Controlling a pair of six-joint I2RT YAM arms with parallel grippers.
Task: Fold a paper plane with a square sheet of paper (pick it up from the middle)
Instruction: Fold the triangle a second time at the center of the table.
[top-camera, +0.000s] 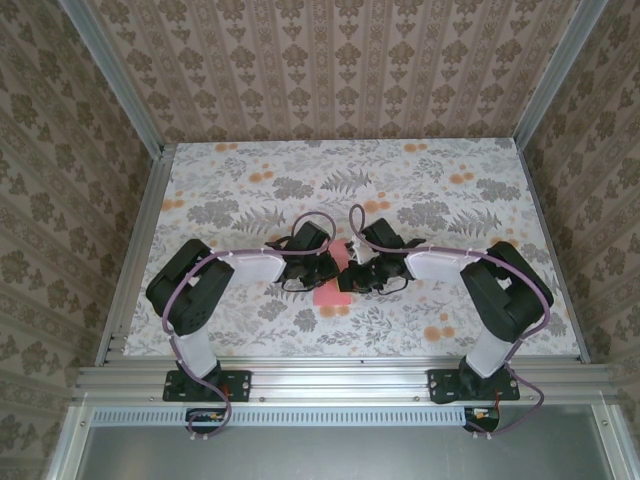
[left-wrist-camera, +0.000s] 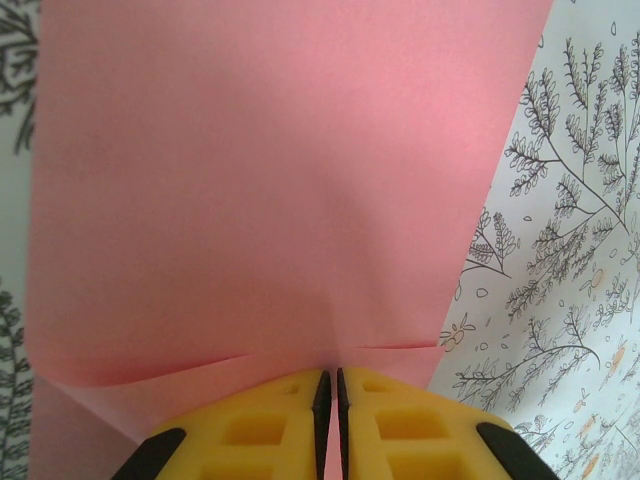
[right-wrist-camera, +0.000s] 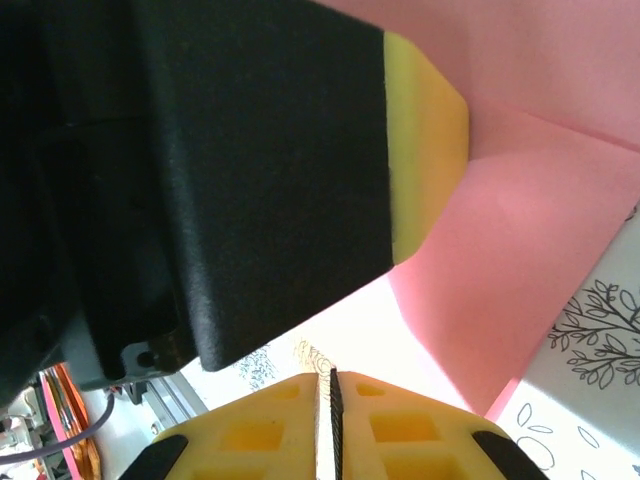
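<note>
The square sheet of paper (top-camera: 326, 296) lies at mid-table between the two wrists. Its visible pink runs roughly near-to-far, and which way any point faces cannot be told (the grippers cover most of it). In the left wrist view the sheet spreads away from the fingers, with a crease crossing just ahead of them. The left gripper (left-wrist-camera: 331, 400) is slightly open at the paper's edge. The right gripper (right-wrist-camera: 328, 400) is slightly open; whether paper lies between its fingers cannot be told. Both arms bend inward, wrists nearly meeting. The table (top-camera: 450, 190) carries a floral print, and patterned walls (top-camera: 330, 60) enclose it.
</note>
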